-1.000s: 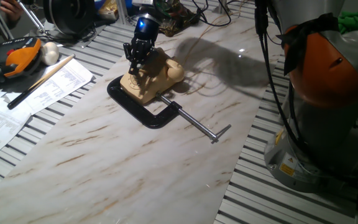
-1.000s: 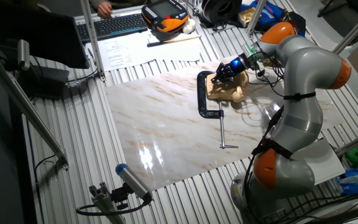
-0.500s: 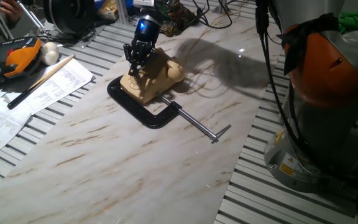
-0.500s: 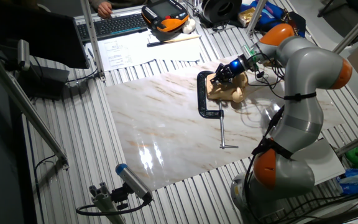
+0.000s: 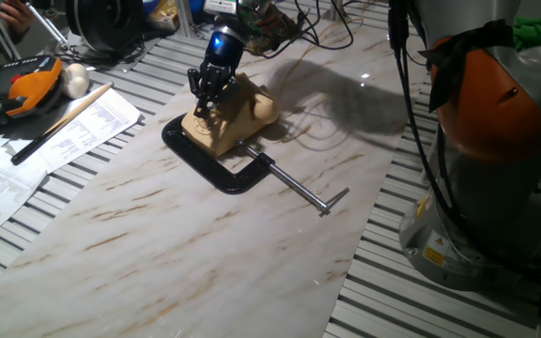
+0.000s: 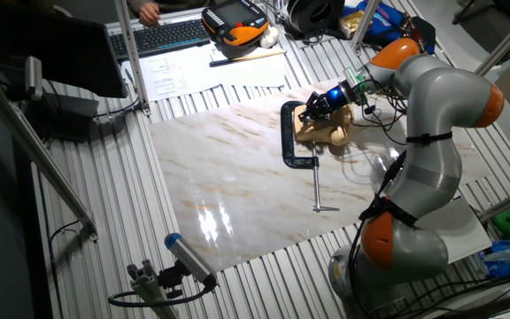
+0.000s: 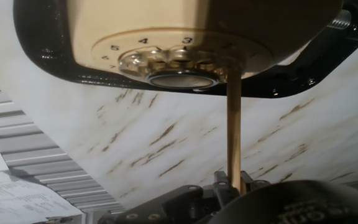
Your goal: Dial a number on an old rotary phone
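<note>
The old rotary phone (image 5: 236, 120) is cream-beige and stands on the marble board, pinned by a black C-clamp (image 5: 216, 170). In the other fixed view the phone (image 6: 326, 129) lies right of the clamp (image 6: 289, 140). My gripper (image 5: 205, 97) hangs over the phone's sloped face, also seen from the far side (image 6: 313, 108). In the hand view the gripper (image 7: 232, 184) is shut on a thin wooden stick (image 7: 234, 124). The stick's tip meets the right rim of the round dial (image 7: 180, 64), to the right of the printed digit 3.
Papers (image 5: 43, 143), a long wooden rod (image 5: 64, 120) and an orange handheld pendant (image 5: 28, 81) lie left of the board. The clamp's steel screw (image 5: 299, 191) juts toward the middle. The arm's base (image 5: 485, 150) stands at the right. A keyboard (image 6: 170, 35) sits at the back.
The hand has shifted very slightly to the right over the dial, and its cables moved a little. The phone and clamp have not moved.
</note>
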Action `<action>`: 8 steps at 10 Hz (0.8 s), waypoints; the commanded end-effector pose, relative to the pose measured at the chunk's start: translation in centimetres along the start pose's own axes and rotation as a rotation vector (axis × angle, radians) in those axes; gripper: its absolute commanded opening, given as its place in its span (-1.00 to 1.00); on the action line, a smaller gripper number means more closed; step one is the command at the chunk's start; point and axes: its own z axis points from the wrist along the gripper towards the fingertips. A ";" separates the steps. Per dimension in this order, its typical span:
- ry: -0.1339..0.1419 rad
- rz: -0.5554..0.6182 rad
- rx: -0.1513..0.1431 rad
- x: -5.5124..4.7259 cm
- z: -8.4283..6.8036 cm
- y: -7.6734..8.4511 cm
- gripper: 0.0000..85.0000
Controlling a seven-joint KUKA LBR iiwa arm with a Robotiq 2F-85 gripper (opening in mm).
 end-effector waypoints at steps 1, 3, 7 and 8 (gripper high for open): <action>0.001 -0.003 -0.008 0.1 0.1 0.0 -1.00; 0.002 -0.017 -0.027 0.2 0.3 0.0 -1.00; 0.020 -0.043 -0.049 -0.1 0.6 0.2 -1.00; 0.027 -0.042 -0.056 -0.1 0.6 0.2 -1.00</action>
